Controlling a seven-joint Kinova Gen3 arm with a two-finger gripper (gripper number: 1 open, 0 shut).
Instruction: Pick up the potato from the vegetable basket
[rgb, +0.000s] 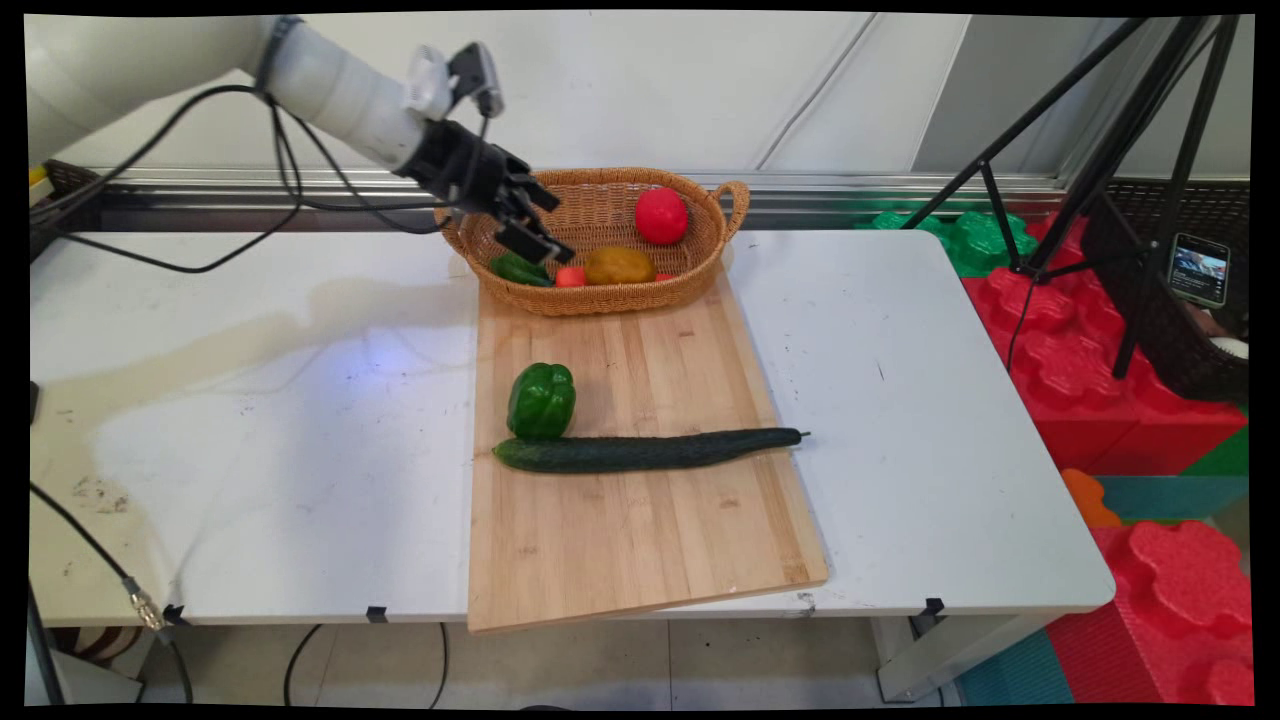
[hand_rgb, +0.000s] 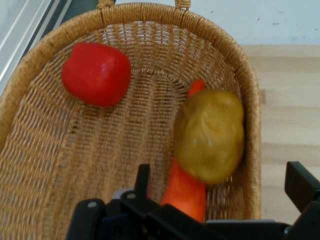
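your gripper (rgb: 535, 222), jaws apart and holding nothing, hangs over the basket (rgb: 590, 300) at upper centre; green pepper (rgb: 541, 400) and cucumber (rgb: 640, 450) lie on the cutting board (rgb: 640, 540).

The white arm (rgb: 340, 90) reaches in from upper left, gripper (rgb: 535, 222) angled downward, jaws apart.

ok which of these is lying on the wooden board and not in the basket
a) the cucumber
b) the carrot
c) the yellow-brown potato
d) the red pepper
a: the cucumber lies across the wooden board in front of the green pepper, while the red pepper, carrot and potato sit inside the basket.
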